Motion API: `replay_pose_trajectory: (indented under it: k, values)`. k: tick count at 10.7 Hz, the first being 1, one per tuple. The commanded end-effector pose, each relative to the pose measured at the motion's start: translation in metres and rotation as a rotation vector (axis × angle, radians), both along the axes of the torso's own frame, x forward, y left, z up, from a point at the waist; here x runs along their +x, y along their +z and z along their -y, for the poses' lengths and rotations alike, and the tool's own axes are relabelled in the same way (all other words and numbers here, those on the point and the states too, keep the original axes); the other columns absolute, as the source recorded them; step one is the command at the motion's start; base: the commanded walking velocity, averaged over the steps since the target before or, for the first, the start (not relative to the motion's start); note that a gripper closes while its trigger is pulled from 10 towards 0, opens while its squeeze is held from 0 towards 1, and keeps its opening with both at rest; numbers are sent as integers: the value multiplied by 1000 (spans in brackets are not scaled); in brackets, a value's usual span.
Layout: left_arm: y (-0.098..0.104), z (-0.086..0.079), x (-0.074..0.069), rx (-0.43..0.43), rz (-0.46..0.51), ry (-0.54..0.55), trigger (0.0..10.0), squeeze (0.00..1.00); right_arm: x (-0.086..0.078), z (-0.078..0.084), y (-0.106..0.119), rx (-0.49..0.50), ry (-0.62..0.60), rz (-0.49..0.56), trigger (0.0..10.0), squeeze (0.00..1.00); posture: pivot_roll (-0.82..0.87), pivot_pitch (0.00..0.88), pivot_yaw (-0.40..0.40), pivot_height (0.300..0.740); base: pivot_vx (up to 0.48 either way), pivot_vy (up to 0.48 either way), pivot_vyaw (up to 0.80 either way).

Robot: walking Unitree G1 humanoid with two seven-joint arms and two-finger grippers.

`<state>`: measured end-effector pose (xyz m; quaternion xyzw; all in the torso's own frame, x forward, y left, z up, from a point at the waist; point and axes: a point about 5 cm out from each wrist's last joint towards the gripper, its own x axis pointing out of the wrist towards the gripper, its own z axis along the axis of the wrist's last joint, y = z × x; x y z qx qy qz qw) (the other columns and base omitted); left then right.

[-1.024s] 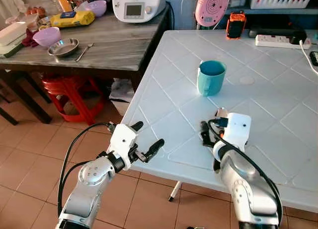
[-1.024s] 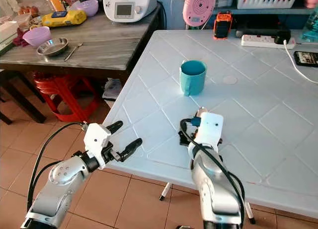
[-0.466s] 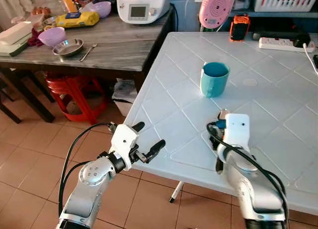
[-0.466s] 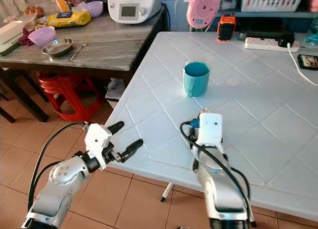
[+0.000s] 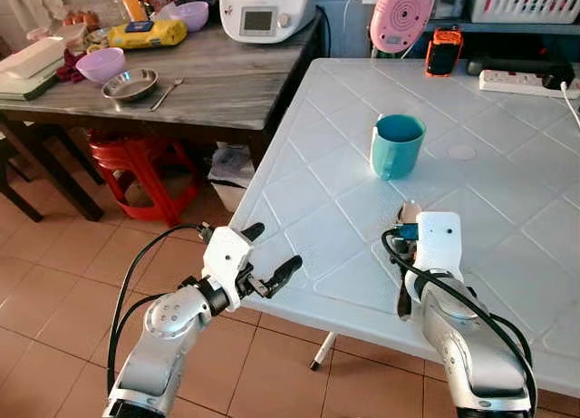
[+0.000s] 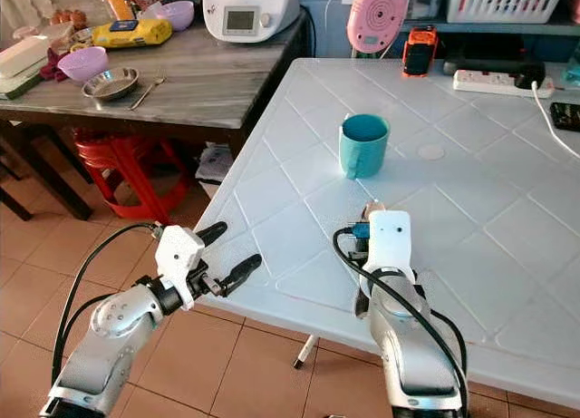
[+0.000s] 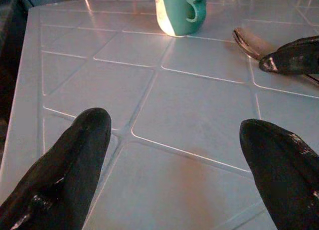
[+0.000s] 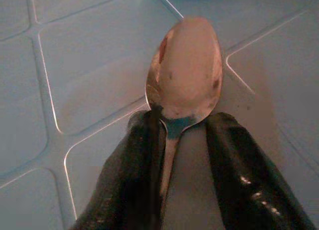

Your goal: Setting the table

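— Between the right claw fingers, what lies there?

— One spoon. Its bowl sticks out past the fingertips and its neck runs back between the two black fingers. One finger touches the neck; the other stands a little off it. Whether the claw actually pinches the handle I cannot tell, because the handle is hidden under the wrist housing in the head views and cut off in the wrist view.

— Where does the spoon rest?

— On the white surface, near its front edge, bowl pointing toward the single teal mug, which stands well apart, farther in.

— And the left claw?

— Spread wide with nothing in it, hanging over the front corner of the white surface, just inside the edge. Its wrist view looks across the panels at the mug and the spoon bowl, with a right-claw fingertip over the handle.

— Anything else to count?

— On the second, grey surface to the left: one steel bowl, one utensil just beside it, too small to name, and two purple bowls. One red stool stands underneath, half hidden.
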<state>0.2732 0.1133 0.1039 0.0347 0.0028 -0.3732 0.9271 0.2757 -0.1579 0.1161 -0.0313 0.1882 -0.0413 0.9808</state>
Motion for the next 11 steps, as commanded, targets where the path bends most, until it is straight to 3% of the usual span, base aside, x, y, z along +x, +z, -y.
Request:
replay_pose_trajectory:
  k: [1, 11]
  values:
    - [0, -3, 0, 11, 2, -13, 10000, 0, -18, 5, -43, 7, -22, -220, 0, 0, -185, 115, 129, 740, 0, 0, 0]
    - [1, -2, -3, 52, 23, -87, 10000, 0, 3, 27, -42, -43, -94, -146, 0, 0, -178, 121, 138, 740, 0, 0, 0]
